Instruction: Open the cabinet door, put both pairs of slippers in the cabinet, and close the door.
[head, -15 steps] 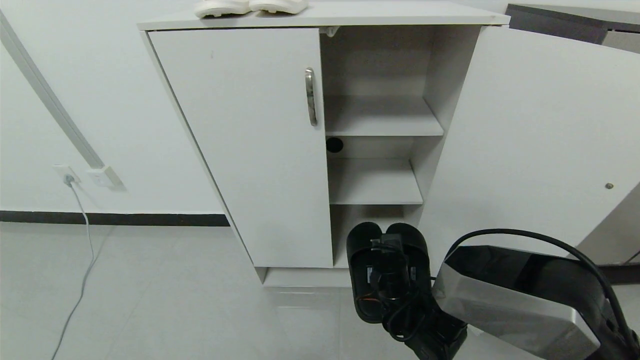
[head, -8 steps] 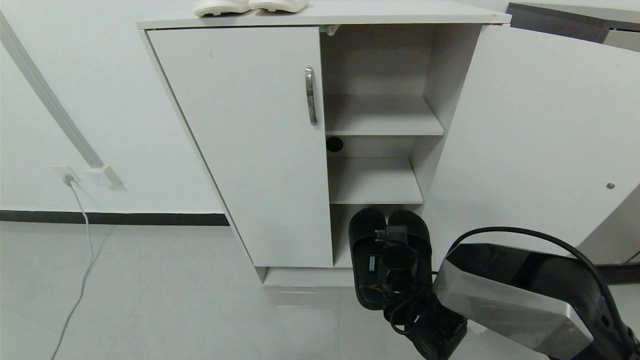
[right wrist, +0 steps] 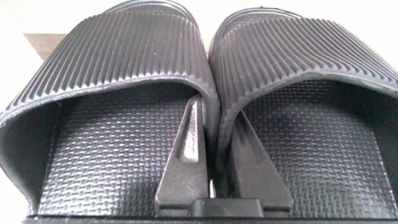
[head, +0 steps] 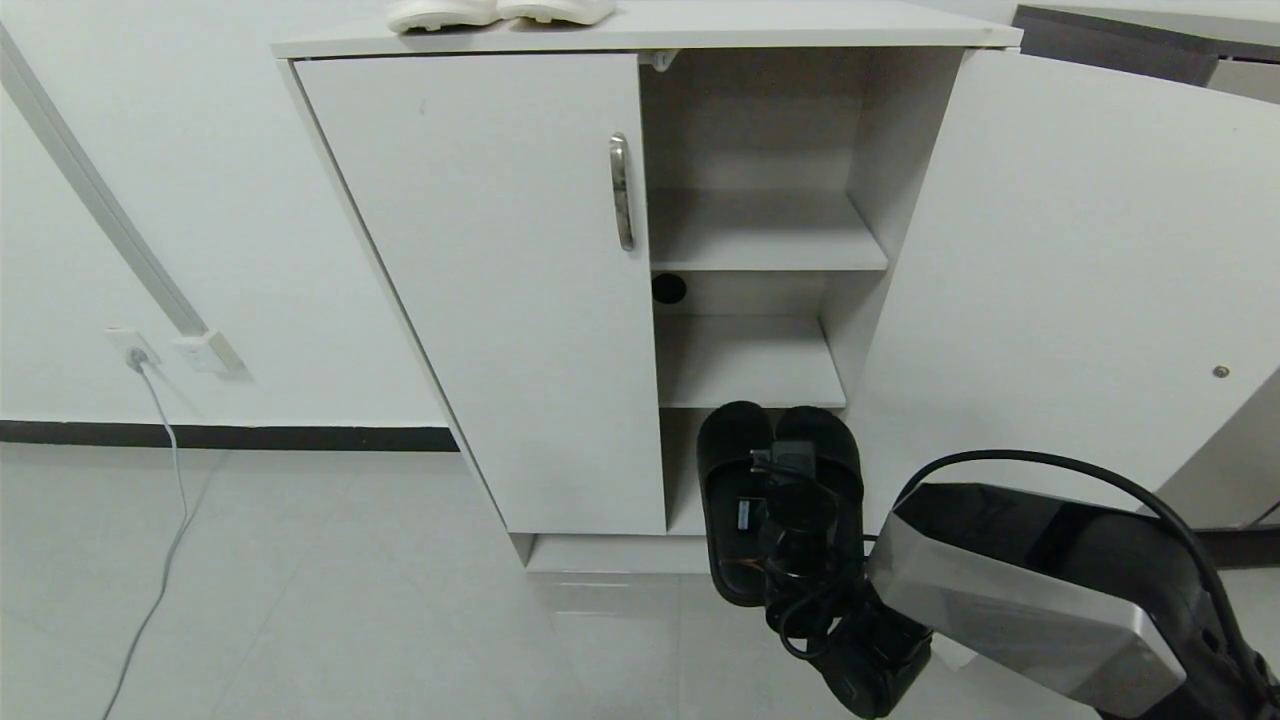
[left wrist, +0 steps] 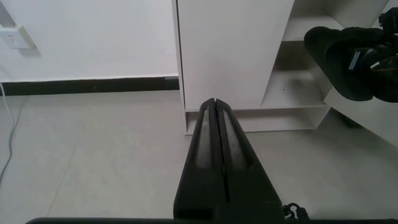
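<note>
1. Up-frame since a second ago go the black slippers [head: 733, 450], now at lower centre before the cabinet [head: 480, 300] and its bottom compartment [head: 683, 490].
2. The right end effector [right wrist: 214, 124] pinches their adjoining inner walls, with the toes and long axis pointing straight in.
3. Their straps are ribbed rubber and the footbeds pebbled.
4. The left end effector [left wrist: 214, 109] is pressed together and farther off.

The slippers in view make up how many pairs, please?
2. The black pair is gripped by the right gripper at the cabinet's bottom compartment; the white pair lies on the cabinet top. The closed left door may hide more.
</note>
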`<state>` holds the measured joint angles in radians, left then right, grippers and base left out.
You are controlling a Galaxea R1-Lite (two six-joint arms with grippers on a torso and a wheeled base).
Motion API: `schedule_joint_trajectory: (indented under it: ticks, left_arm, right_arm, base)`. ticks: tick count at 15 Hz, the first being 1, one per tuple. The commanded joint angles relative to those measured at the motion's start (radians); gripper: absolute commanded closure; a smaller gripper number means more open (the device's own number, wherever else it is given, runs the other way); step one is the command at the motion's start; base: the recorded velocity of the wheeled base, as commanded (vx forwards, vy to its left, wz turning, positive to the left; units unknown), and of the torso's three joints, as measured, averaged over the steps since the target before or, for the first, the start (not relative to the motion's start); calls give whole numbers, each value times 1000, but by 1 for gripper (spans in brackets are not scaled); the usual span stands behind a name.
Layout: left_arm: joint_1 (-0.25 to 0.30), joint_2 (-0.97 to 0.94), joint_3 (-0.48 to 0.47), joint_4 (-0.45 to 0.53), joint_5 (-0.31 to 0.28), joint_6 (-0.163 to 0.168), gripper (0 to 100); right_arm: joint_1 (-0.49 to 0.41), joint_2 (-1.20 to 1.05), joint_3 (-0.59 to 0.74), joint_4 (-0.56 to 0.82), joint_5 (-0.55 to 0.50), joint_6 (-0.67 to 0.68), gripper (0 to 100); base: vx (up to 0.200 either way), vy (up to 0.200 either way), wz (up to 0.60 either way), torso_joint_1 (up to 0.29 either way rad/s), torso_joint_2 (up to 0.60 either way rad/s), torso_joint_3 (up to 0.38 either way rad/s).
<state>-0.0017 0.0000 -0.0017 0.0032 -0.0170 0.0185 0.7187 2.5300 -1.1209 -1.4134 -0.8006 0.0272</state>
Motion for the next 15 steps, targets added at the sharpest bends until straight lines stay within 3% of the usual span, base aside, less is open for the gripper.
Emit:
schedule_joint_trajectory:
  ticks: [1,3,15]
  left_arm:
    - [0,2,0,0,0,0,100]
    - [0,2,0,0,0,0,100]
    - [0,2,0,0,0,0,100]
  right_arm:
    - [1,4,-4,-1,0,-3,100]
    - [1,10,-4,-1,0,-4,100]
    - [-1,9,-4,-9,0,-4,100]
  base:
    - [0,0,0,0,0,0]
    - [0,0,0,0,0,0]
    - [200,0,0,3,3,2]
